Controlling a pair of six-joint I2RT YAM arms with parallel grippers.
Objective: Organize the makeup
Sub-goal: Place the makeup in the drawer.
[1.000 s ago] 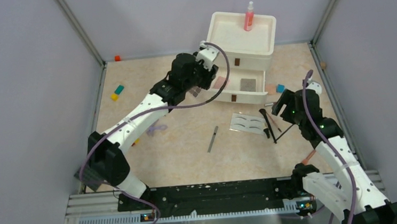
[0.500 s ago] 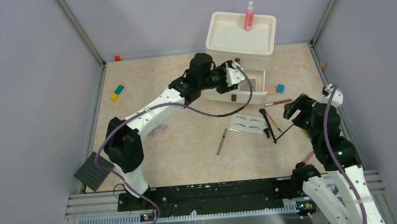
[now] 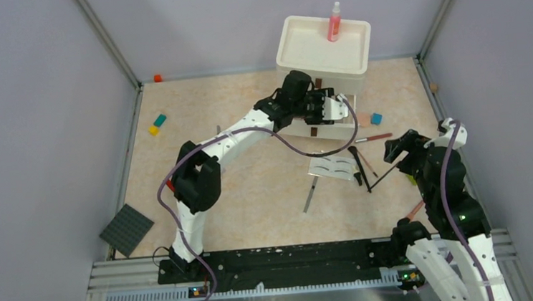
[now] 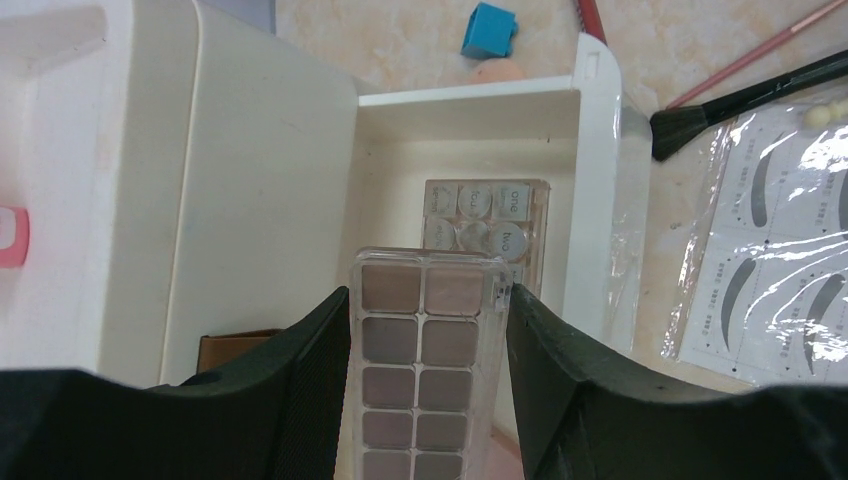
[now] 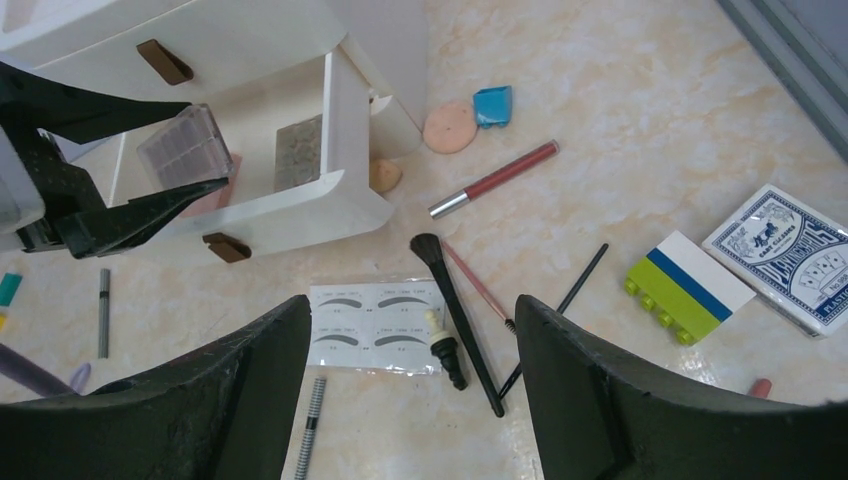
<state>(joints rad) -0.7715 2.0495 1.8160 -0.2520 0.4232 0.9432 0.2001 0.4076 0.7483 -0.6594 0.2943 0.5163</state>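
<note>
Near the near left corner of the worktop (image 3: 253, 195) lay a dark studded plate (image 3: 126, 230). At the near right corner the right arm rose steeply from its base and folded forward. It held the right gripper (image 3: 398, 147) above the right edge, tilted down toward the middle, with its jaws spread wide and nothing between them. Below and left of it, around the middle of the worktop, lay a grey pencil (image 3: 310, 194), an eyebrow card (image 3: 331, 167) and a black brush (image 3: 357, 165), the brush's bristle end lying by the card's far right corner. Just beyond them lay a pink lip gloss tube (image 3: 374, 138). The left arm climbed from its base at the near edge to a bent elbow. From there its forearm stretched diagonally toward the far right, almost level. The left gripper (image 3: 332, 108) was clamped on the long sides of an eyeshadow palette (image 4: 425, 370) and held it over the pulled-out drawer (image 4: 590, 200), the free end pointing into it. A second palette (image 4: 487, 215) lay flat on the drawer floor. A round sponge (image 5: 449, 127) and a blue block (image 5: 492, 105) sat side by side just right of the drawer. At the far edge stood the white drawer unit (image 3: 313, 50), with a pink spray bottle (image 3: 334, 21) upright on its top.
</note>
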